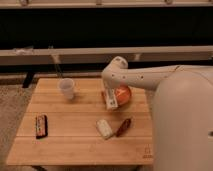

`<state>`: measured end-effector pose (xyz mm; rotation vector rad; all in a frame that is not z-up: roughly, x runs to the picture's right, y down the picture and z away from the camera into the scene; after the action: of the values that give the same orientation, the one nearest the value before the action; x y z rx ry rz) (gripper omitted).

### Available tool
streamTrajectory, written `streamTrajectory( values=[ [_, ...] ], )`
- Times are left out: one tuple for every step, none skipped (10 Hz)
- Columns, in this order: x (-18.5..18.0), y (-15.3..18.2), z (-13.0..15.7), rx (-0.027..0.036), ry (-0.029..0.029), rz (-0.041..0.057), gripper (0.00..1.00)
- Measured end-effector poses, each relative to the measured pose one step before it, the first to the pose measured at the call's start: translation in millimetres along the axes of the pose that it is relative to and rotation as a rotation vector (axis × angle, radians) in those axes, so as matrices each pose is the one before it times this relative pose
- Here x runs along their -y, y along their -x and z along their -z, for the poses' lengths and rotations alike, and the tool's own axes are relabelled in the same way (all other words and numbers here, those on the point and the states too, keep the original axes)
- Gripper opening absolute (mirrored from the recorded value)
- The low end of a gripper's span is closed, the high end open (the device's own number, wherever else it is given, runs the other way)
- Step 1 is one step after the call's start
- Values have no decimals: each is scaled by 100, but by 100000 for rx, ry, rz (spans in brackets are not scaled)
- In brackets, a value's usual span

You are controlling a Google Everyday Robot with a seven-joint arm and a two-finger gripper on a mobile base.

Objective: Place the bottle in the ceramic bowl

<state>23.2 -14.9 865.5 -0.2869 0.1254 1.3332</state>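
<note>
The bottle, cream-white and oblong with a pale label, stands tilted at the left rim of the ceramic bowl. The bowl is orange-red and sits at the back right of the wooden table. My gripper comes down from the white arm directly over the bottle's upper end, at the bowl's left edge. The arm hides part of the bowl and most of the gripper.
A white cup stands at the back left. A plain whitish block and a dark reddish-brown packet lie at the front middle. A dark bar lies near the left edge. My white body fills the right side.
</note>
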Motion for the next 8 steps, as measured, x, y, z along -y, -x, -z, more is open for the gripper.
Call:
streamTrajectory(
  values=[
    [-258, 301, 299, -632, 659, 214, 0],
    [-171, 356, 464, -460, 873, -167, 0],
    [231, 285, 225, -424, 185, -251, 0],
    [330, 410, 278, 47, -22, -207, 0],
    [549, 439, 255, -149, -505, -261, 0],
    [610, 495, 173, 141, -533, -416, 0],
    [771, 495, 175, 201, -873, -693, 0],
    [609, 508, 62, 209, -860, -423, 0]
  ],
)
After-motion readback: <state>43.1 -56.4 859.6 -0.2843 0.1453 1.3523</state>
